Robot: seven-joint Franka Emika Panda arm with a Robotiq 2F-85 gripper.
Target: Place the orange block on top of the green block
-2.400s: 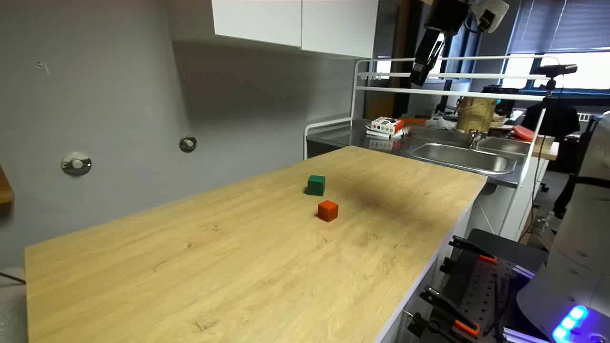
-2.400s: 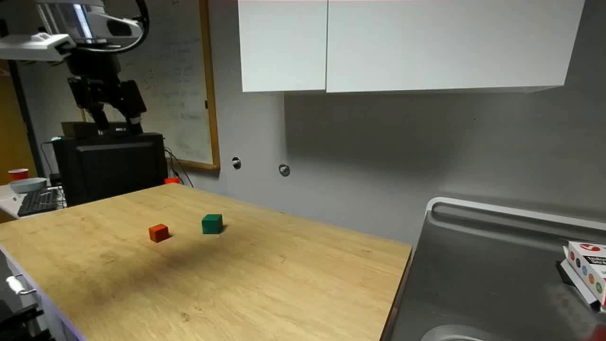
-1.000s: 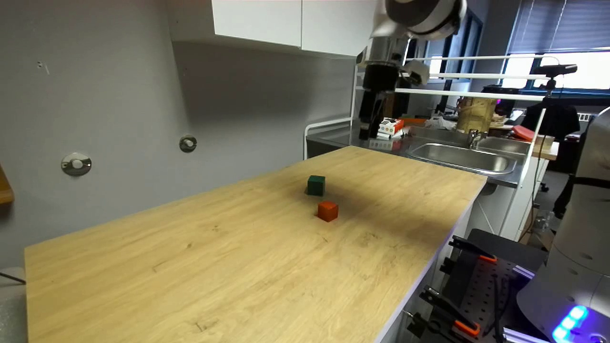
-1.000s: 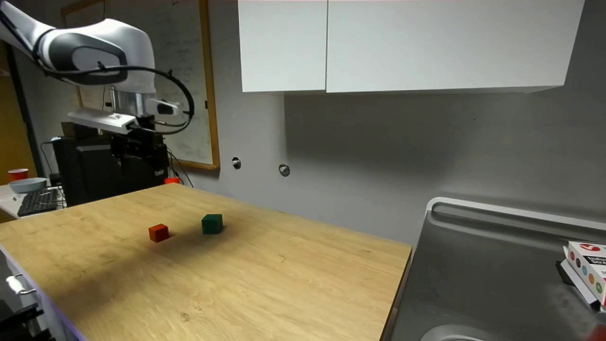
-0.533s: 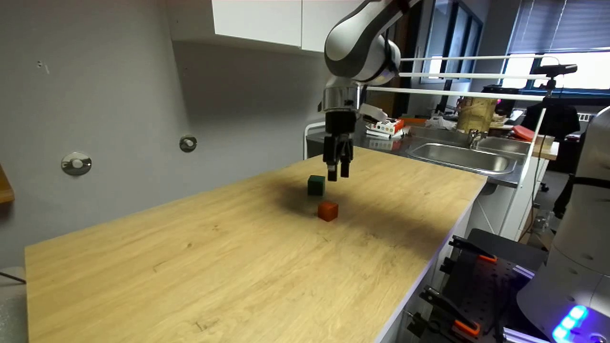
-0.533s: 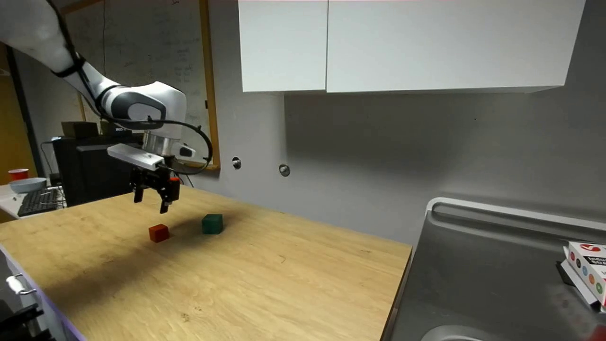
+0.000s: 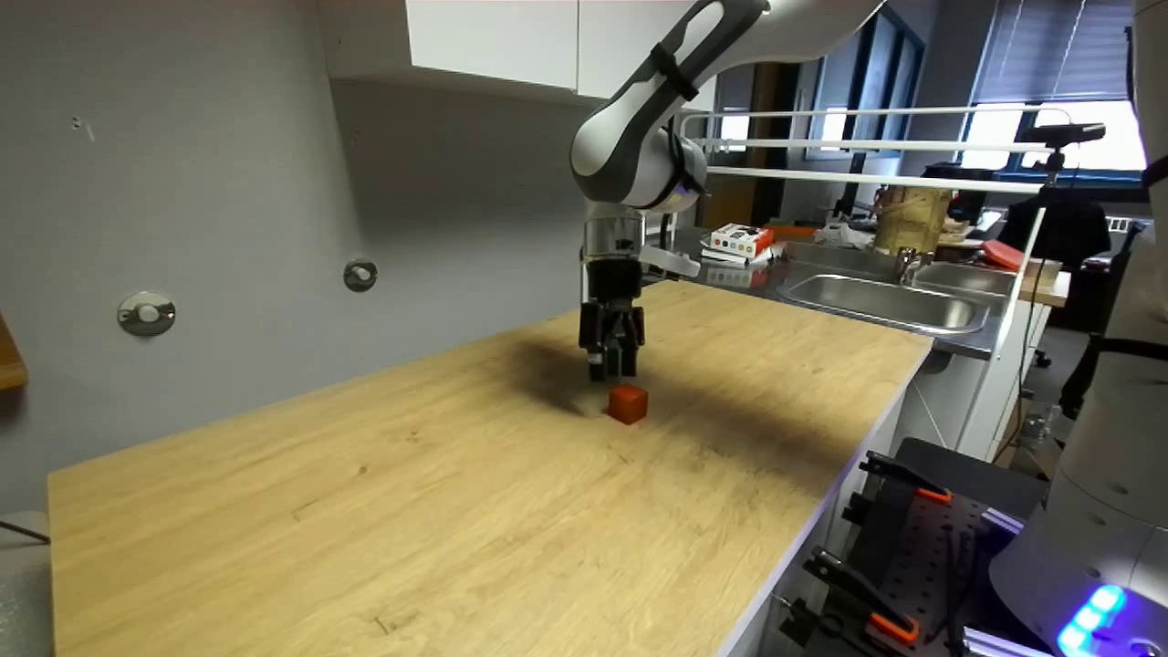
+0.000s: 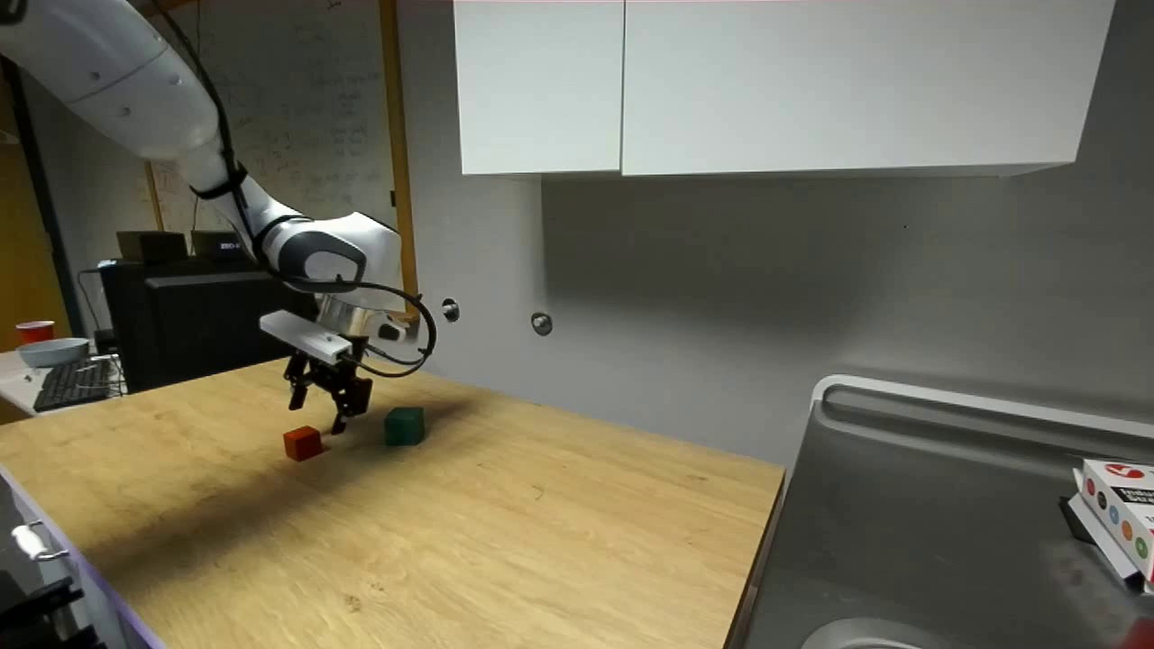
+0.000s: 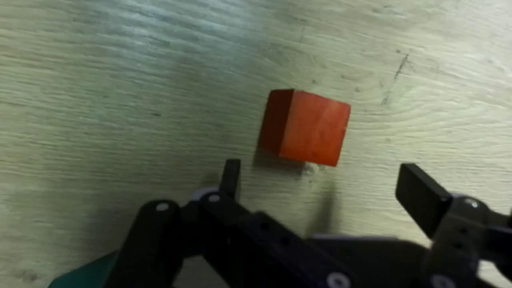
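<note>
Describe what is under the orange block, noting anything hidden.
The wood-grained tabletop shows around the orange block, which rests on it; the part directly underneath is covered and cannot be seen.

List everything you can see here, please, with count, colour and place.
orange block: 1, orange, on tabletop
green block: 1, dark green, on tabletop
tabletop: 1, light wood, along wall
cabinet doors: 2, white, high on wall
round fittings: 2, silver, on wall
whiteboard: 1, whitish, on wall
basins: 2, silver, past tabletop
faucet: 1, silver, at basins
printed box: 1, white and red, near basins
clutter: uncountable, mixed colours, beyond basins
cup: 1, red, beyond tabletop
bowl: 1, grey, beside cup
keyboard: 1, black, near bowl
clamps: at least 2, black and orange, beside tabletop
robot arm: 1, white and grey, over tabletop
gripper: 1, black, open, above tabletop near orange block
</note>
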